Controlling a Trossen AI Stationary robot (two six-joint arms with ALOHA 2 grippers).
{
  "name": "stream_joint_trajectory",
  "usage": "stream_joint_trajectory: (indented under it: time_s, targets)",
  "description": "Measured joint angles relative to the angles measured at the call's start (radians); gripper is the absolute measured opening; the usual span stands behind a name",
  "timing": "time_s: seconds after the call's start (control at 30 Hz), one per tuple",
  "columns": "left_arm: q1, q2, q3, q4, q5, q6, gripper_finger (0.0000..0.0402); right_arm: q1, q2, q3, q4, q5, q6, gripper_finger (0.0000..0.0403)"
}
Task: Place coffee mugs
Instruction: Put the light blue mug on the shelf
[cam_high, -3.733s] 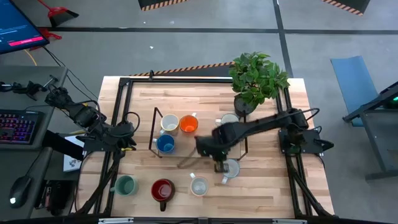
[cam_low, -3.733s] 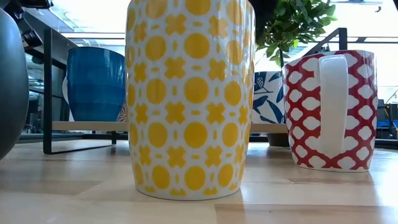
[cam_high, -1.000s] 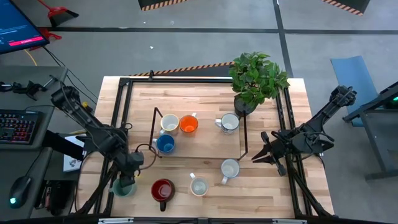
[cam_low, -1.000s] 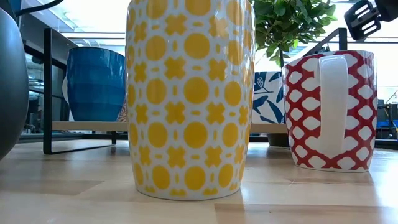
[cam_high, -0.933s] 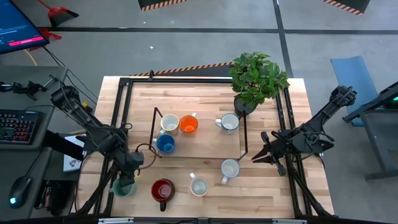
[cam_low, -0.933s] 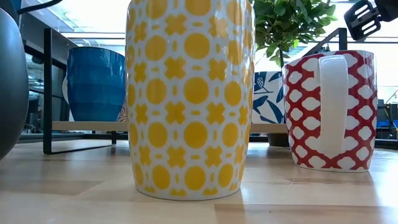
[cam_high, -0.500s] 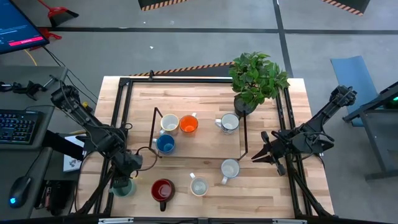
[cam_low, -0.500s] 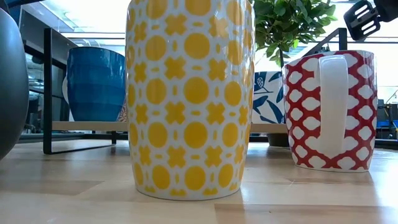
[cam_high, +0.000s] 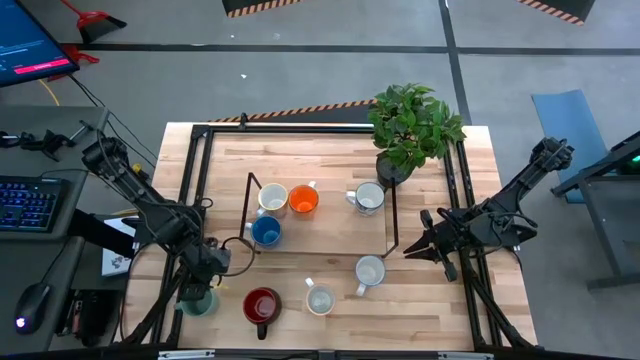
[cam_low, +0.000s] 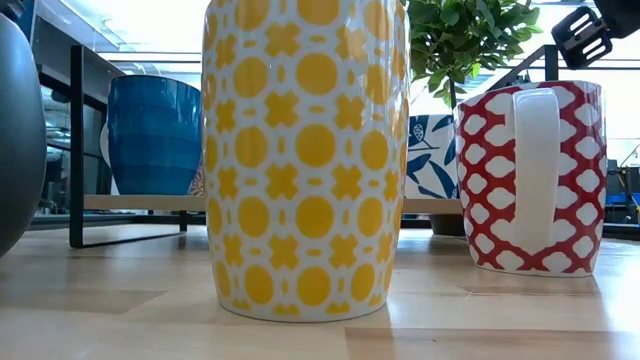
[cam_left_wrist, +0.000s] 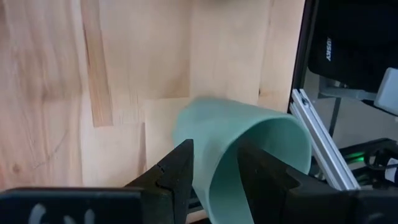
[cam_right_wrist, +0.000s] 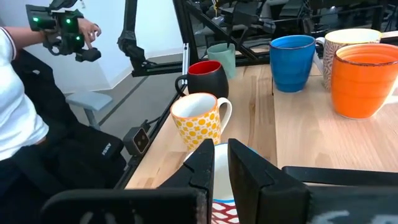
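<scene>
Mug wall of the green mug (cam_left_wrist: 249, 149) sits unclamped between the left gripper (cam_left_wrist: 214, 163) fingers; mug upright on the table (cam_left_wrist: 124, 93).

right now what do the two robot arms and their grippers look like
Both arms are dark, slim and jointed, with black cables along them. The left gripper and right gripper each have two flat, angular black fingers; no markings are readable on either.

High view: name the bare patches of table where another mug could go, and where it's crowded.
Free: the rack's shelf between the orange mug and the white mug, and the far strip of table behind the rack, left of the plant. Crowded: the near edge, where the left gripper is at the green mug beside the red mug.
</scene>
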Motion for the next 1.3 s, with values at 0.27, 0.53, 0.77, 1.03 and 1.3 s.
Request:
stream_joint_trajectory:
  time_s: [0.27, 0.53, 0.77, 1.03, 1.3]
  targets:
    - [-0.049, 0.001, 0.000, -0.011, 0.000, -0.015, 0.0115, 0.000, 0.000, 0.000, 0.000, 0.000, -0.003, 0.0029]
    - [-0.090, 0.001, 0.000, -0.011, -0.114, -0.016, 0.0115, 0.000, 0.000, 0.000, 0.000, 0.000, -0.003, 0.0029]
    - [-0.126, 0.002, 0.000, -0.013, -0.118, -0.017, 0.0115, 0.000, 0.000, 0.000, 0.000, 0.000, -0.001, 0.0029]
    - [-0.150, 0.010, -0.012, 0.000, -0.148, -0.016, 0.0115, 0.000, 0.000, 0.000, -0.001, 0.000, -0.003, 0.0029]
    - [-0.157, 0.048, -0.097, 0.100, -0.139, -0.064, 0.0115, 0.000, 0.000, 0.000, -0.010, 0.000, -0.001, 0.0029]
